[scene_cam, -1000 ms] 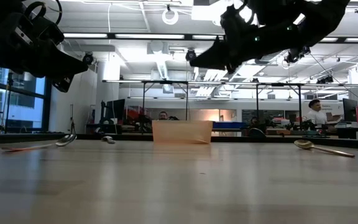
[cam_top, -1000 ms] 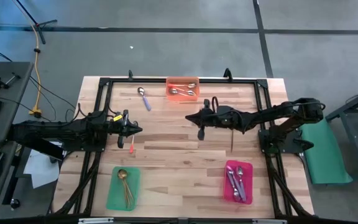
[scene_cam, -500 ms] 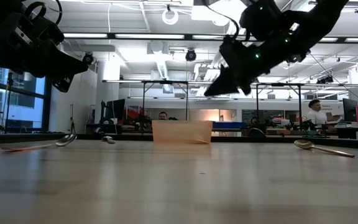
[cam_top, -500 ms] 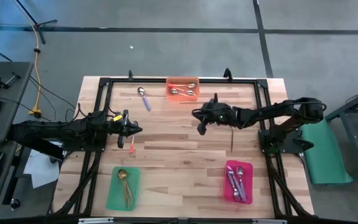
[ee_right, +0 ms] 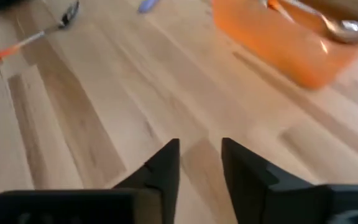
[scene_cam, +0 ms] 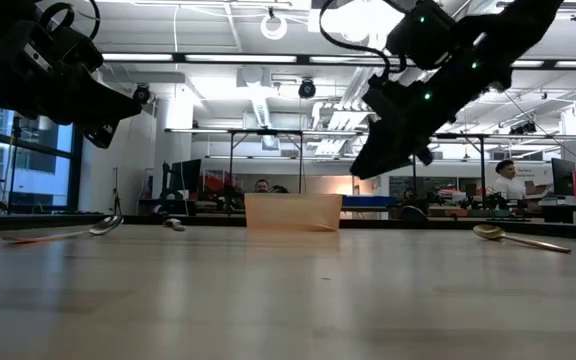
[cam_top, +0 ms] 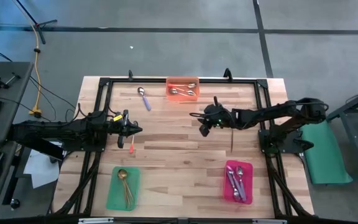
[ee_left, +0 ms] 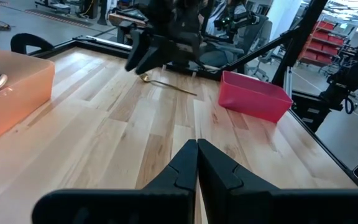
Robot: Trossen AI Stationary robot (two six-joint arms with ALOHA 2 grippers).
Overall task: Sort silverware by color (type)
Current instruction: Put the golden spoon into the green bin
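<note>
My right gripper [cam_top: 203, 126] hangs open over bare wood in the middle of the table, slanting down, with nothing between its fingers [ee_right: 201, 154]. My left gripper [cam_top: 137, 129] waits shut [ee_left: 196, 157] above the table's left part. An orange-handled spoon [cam_top: 131, 147] lies flat just near of it. A purple-handled spoon [cam_top: 144, 98] lies at the far left. A gold spoon [cam_top: 232, 139] lies flat to the right of my right gripper. More spoons lie in the orange tray [cam_top: 183, 81], the green tray [cam_top: 112, 190] and the pink tray [cam_top: 248, 168].
The orange tray [ee_right: 278, 46] stands at the far edge's middle, the green tray near left, the pink tray [ee_left: 253, 96] near right. A black frame [cam_top: 166, 79] runs around the tabletop. Bare wood [cam_top: 179, 155] lies between the trays. People sit in the room behind [scene_cam: 513, 182].
My right gripper has tipped from about level to slanting down toward the table, rolled, sunk a little, and drawn back slightly toward the table's right edge. The spoons and trays lie as before.
</note>
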